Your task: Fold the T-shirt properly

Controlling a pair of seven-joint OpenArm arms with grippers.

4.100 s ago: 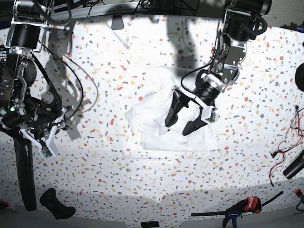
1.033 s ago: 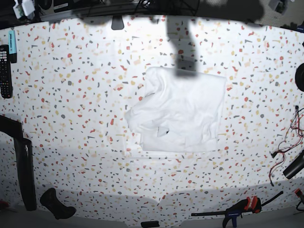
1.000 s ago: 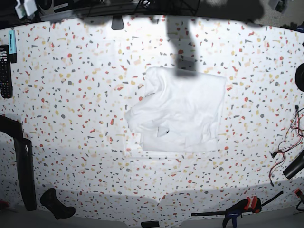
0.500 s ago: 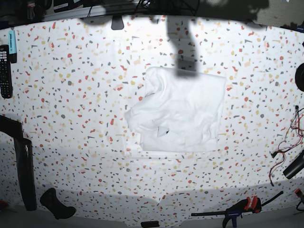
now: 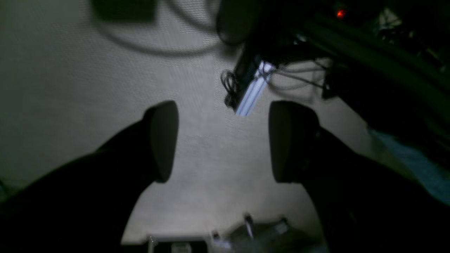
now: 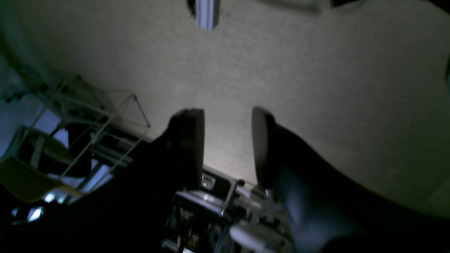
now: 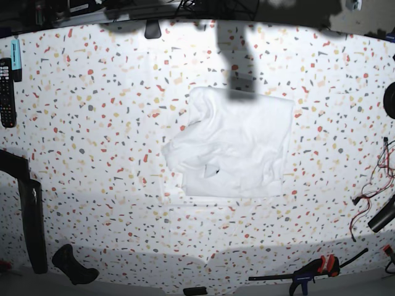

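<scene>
The large plain white short-sleeved fabric T-shirt (image 7: 231, 143) lies folded into a rough rectangle near the middle of the speckled terrazzo-pattern worktop (image 7: 111, 123), wide bare surface on every side. Right and near edges straight; left edge lumpy. A black remote control (image 7: 6, 92) sits at the far-left rim, a black-and-red clamp (image 7: 311, 271) at the near-right rim. Left hand (image 5: 223, 140) jaws spread, empty. Right hand (image 6: 227, 146) jaws parted, empty.
</scene>
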